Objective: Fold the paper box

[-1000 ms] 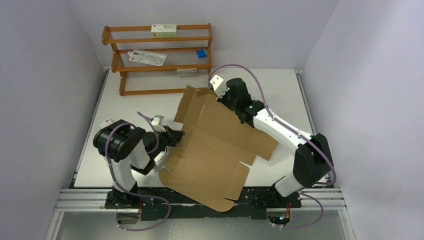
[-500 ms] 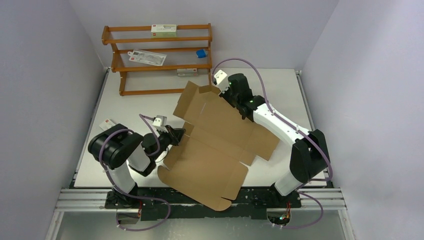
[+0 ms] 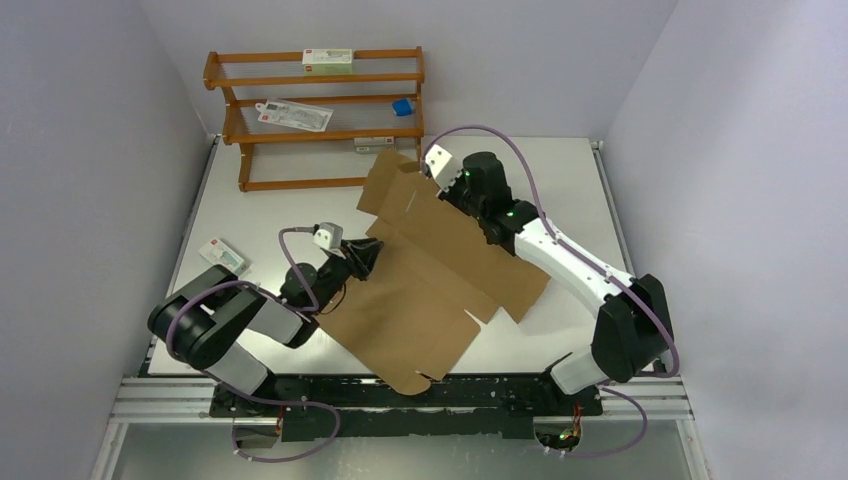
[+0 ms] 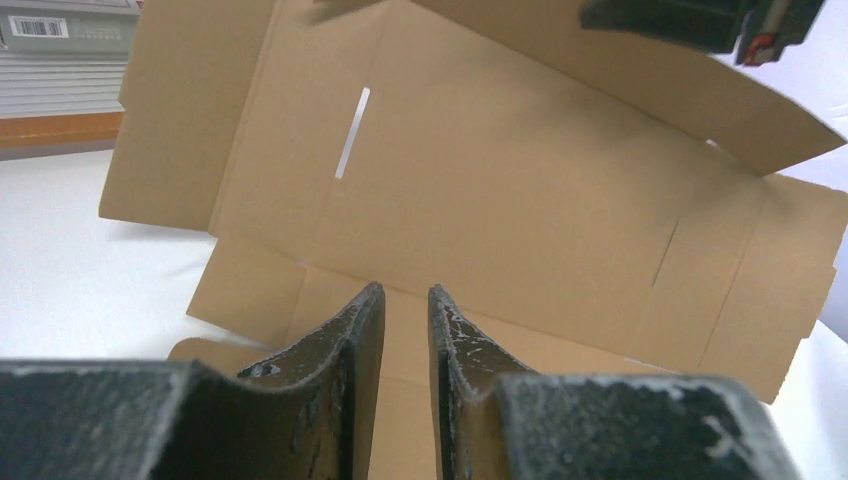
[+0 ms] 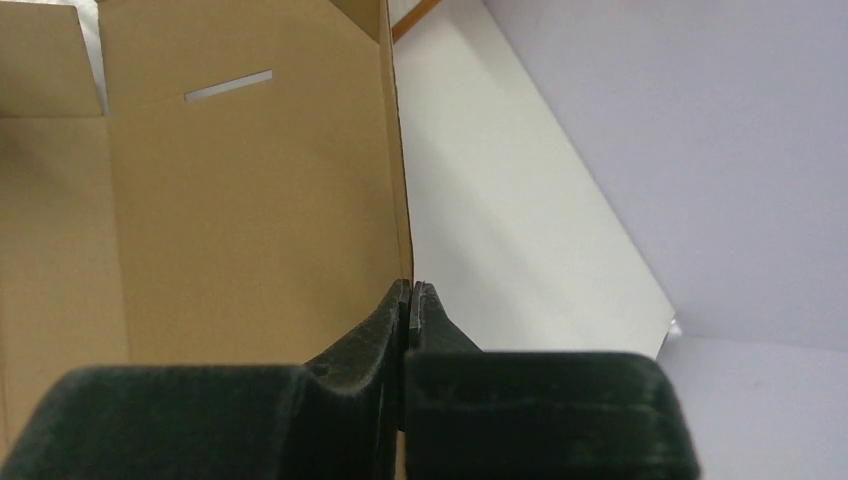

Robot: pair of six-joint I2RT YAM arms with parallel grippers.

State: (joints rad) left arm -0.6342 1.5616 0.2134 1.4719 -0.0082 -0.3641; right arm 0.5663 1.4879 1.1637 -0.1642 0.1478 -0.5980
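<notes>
We note a white table point(image 3: 560, 170) filling the middle of the overhead view. Across its centre lies the paper box point(image 3: 440, 270) — a brown cardboard sheet, its upper end lifted off the surface. A wooden rack point(image 3: 315, 120) stands at upper left. The right gripper point(image 5: 410, 290) pinches the raised edge, jaws closed on it. The left gripper point(image 4: 405, 290) sits at the sheet's left edge — jaws a narrow gap apart, gripping nothing. A white carton point(image 3: 222, 252) lies far left.
</notes>
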